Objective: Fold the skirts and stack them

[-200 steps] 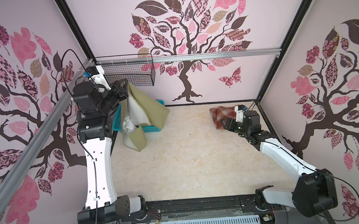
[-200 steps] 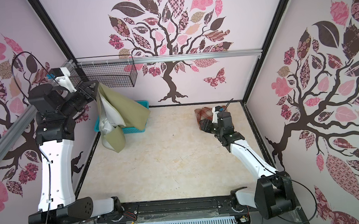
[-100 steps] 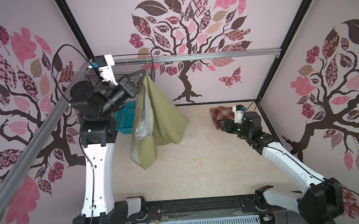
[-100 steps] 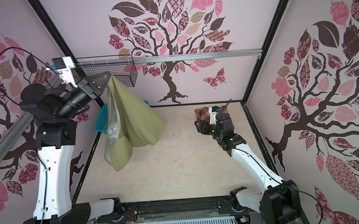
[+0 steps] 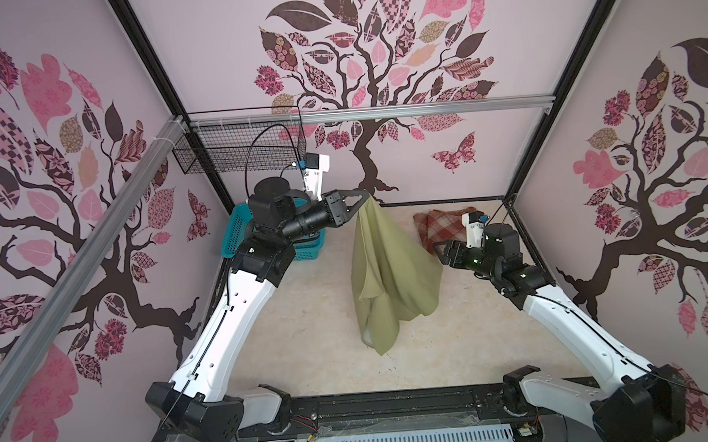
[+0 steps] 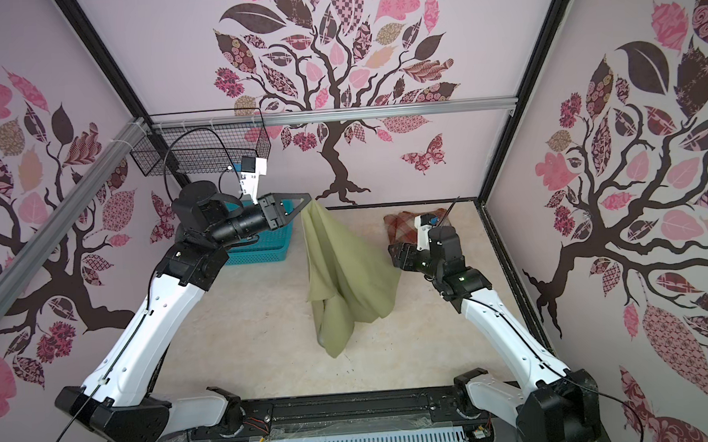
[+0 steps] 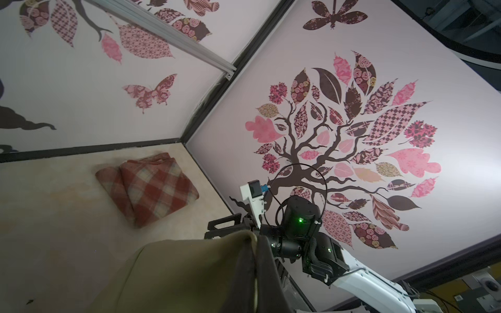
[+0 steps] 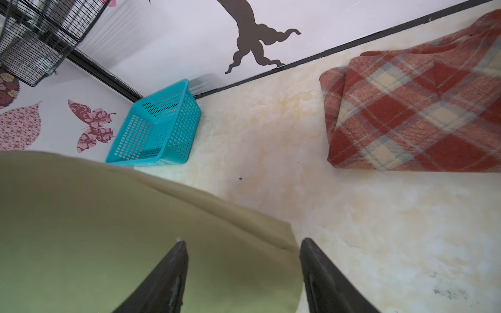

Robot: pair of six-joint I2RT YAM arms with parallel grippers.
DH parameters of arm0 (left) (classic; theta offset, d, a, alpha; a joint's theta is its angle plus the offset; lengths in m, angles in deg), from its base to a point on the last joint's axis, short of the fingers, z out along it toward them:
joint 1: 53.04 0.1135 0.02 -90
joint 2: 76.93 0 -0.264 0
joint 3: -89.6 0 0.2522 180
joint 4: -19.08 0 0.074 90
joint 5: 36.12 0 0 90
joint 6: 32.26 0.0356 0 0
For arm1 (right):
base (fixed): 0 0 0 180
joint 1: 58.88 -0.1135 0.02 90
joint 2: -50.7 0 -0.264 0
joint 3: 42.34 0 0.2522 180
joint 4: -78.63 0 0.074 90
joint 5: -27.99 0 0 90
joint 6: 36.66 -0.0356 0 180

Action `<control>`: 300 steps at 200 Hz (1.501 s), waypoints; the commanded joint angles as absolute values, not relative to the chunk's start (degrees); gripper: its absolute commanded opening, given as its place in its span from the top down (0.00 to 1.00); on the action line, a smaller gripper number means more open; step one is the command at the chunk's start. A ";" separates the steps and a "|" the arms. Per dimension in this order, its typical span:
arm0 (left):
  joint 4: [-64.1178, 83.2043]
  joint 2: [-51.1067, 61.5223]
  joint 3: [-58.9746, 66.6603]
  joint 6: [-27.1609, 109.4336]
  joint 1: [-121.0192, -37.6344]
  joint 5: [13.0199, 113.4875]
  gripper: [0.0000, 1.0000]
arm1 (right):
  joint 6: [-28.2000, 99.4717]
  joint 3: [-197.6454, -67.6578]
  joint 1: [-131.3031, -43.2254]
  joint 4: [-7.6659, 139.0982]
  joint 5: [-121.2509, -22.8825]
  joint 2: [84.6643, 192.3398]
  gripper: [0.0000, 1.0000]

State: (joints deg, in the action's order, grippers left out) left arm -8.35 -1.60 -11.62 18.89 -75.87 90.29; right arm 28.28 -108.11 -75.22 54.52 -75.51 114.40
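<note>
The olive-green skirt (image 5: 390, 270) (image 6: 342, 272) hangs in loose folds over the table's middle, and its lower end reaches the table. My left gripper (image 5: 367, 196) (image 6: 307, 199) (image 7: 256, 239) is raised high and shut on the skirt's top edge. The folded rust-red and cream plaid skirt (image 5: 440, 226) (image 6: 402, 223) (image 8: 420, 113) (image 7: 151, 189) lies at the back right. My right gripper (image 5: 439, 253) (image 6: 391, 255) (image 8: 242, 244) is open, close beside the hanging skirt's right edge, with nothing gripped. The green cloth (image 8: 108, 230) fills the space past its fingers.
A turquoise plastic basket (image 5: 236, 232) (image 6: 262, 251) (image 8: 160, 127) stands at the back left, partly behind my left arm. A black wire basket (image 5: 236, 153) (image 6: 199, 149) hangs on the back wall rail. Patterned walls close in three sides.
My left arm has swung the olive-green skirt from the basket rightward to the table's middle. My right gripper has stayed near the plaid skirt and opened a little wider.
</note>
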 commanded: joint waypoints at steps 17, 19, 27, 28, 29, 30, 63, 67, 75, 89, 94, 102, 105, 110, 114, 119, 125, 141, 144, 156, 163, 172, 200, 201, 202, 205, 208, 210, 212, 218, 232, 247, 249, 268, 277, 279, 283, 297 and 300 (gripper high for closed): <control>-11.40 -7.65 0.00 26.36 -74.52 81.56 1.00 | 29.17 -106.83 -75.40 54.77 -76.81 115.51 0.32; -11.45 -7.93 1.01 26.30 -74.45 81.46 1.00 | 29.17 -106.60 -75.40 54.94 -76.90 115.73 0.33; -11.55 -8.89 4.57 26.28 -73.85 81.31 1.00 | 29.26 -105.56 -75.40 55.72 -77.25 116.36 0.34; -11.55 -9.03 4.79 26.23 -73.73 81.31 1.00 | 29.30 -105.44 -75.40 55.76 -77.32 116.40 0.34; -11.64 -9.14 5.29 26.26 -73.71 81.22 1.00 | 29.32 -105.38 -75.40 55.83 -77.45 116.47 0.35; -11.68 -9.25 5.76 26.18 -73.66 81.22 1.00 | 29.42 -105.22 -75.40 55.91 -77.55 116.63 0.35; -18.32 -11.91 16.02 25.82 -70.26 80.71 0.77 | 29.69 -102.26 -75.40 56.98 -79.43 120.95 0.36; -19.38 -12.35 16.80 25.91 -69.73 80.65 0.73 | 29.70 -101.90 -75.40 57.26 -79.69 121.45 0.36; -21.64 -13.41 17.90 26.38 -68.62 80.11 0.66 | 29.63 -101.18 -75.40 57.77 -80.22 122.31 0.36; -26.80 -15.07 17.82 28.75 -67.89 76.63 0.58 | 29.61 -100.25 -75.40 58.52 -80.57 123.79 0.34; -28.64 -15.50 17.37 29.83 -67.89 75.16 0.58 | 29.61 -100.07 -75.40 58.69 -80.48 124.31 0.32; -31.11 -15.89 16.44 31.45 -67.89 73.82 0.57 | 29.52 -99.97 -75.40 59.09 -80.40 125.15 0.30; -32.06 -15.93 16.06 32.14 -67.89 73.23 0.56 | 29.52 -99.96 -75.40 59.33 -80.38 125.43 0.30; -33.47 -15.86 15.41 32.93 -67.93 72.42 0.56 | 29.52 -99.96 -75.40 59.76 -80.30 126.14 0.29; -34.36 -15.71 14.66 33.60 -67.89 72.03 0.56 | 29.56 -99.96 -75.40 60.12 -80.25 126.62 0.29; -35.19 -15.42 14.09 34.22 -67.91 71.71 0.56 | 29.65 -99.98 -75.40 60.56 -80.34 127.45 0.29; -35.82 -14.87 13.33 34.81 -67.90 71.48 0.56 | 29.83 -100.40 -75.36 60.95 -79.95 128.70 0.29; -35.53 -13.33 13.07 34.73 -67.90 72.76 0.56 | 30.04 -101.66 -75.40 61.93 -78.13 131.69 0.29; -35.24 -12.97 13.27 34.56 -67.94 73.21 0.56 | 30.04 -101.97 -75.40 62.18 -77.95 132.24 0.29; -33.36 -11.82 14.79 33.27 -67.92 74.74 0.57 | 30.13 -103.07 -75.32 64.08 -77.69 134.72 0.29; -32.17 -11.32 15.77 32.68 -67.91 75.47 0.57 | 29.92 -103.56 -75.32 65.38 -77.34 136.15 0.29; -31.02 -10.72 16.62 31.92 -67.90 76.12 0.58 | 29.69 -104.62 -75.22 66.63 -77.43 138.29 0.30; -29.19 -9.75 18.04 30.93 -67.89 77.22 0.58 | 29.39 -107.58 -75.14 70.49 -75.81 144.77 0.33; -29.16 -9.77 18.07 30.89 -67.89 77.24 0.59 | 29.36 -107.68 -75.14 70.62 -75.77 144.97 0.33; -29.14 -9.78 18.08 30.87 -67.89 77.25 0.59 | 29.35 -107.77 -75.14 70.69 -75.75 145.12 0.33; -29.24 -9.59 18.02 30.85 -67.93 77.26 0.59 | 29.26 -108.26 -75.08 70.98 -75.91 145.78 0.33; -29.28 -9.61 18.03 30.77 -67.93 77.20 0.59 | 29.24 -108.61 -75.06 71.28 -76.19 146.48 0.33; -29.30 -9.54 18.08 30.76 -67.90 77.24 0.59 | 29.25 -108.89 -75.05 71.46 -76.39 146.89 0.34; -29.35 -9.55 18.07 30.76 -67.89 77.26 0.59 | 29.27 -109.13 -75.05 71.63 -76.68 147.32 0.34; -29.38 -9.79 18.02 30.85 -67.89 77.03 0.59 | 29.33 -110.03 -75.06 71.94 -77.78 148.44 0.37; -29.45 -9.87 18.02 30.94 -67.89 76.73 0.59 | 29.69 -111.92 -75.14 71.91 -79.58 150.54 0.53; -29.79 -10.05 18.01 31.12 -67.93 76.69 0.59 | 29.52 -112.19 -75.14 72.63 -79.42 151.07 0.69; -29.82 -9.98 18.06 31.20 -67.92 76.72 0.59 | 29.63 -112.24 -75.14 72.67 -79.46 151.03 0.71; -30.40 -10.06 18.06 31.74 -67.98 76.21 0.60 | 30.13 -112.26 -75.14 73.06 -80.27 150.01 0.92; -30.25 -10.10 18.25 31.67 -67.89 75.94 0.60 | 30.26 -112.18 -75.15 73.54 -80.94 149.40 1.00; -30.20 -10.06 18.22 31.65 -67.89 75.90 0.60 | 30.30 -112.22 -75.10 73.54 -81.14 149.16 1.00; -30.08 -10.12 18.30 31.60 -67.89 75.93 0.61 | 30.35 -112.26 -75.14 73.53 -81.27 148.95 1.00; -29.53 -10.14 18.51 31.38 -67.83 76.11 0.61 | 30.58 -112.89 -75.14 72.81 -81.64 147.92 1.00; -29.44 -10.17 18.54 31.39 -67.85 76.05 0.61 | 30.76 -113.06 -75.14 72.58 -81.96 147.67 1.00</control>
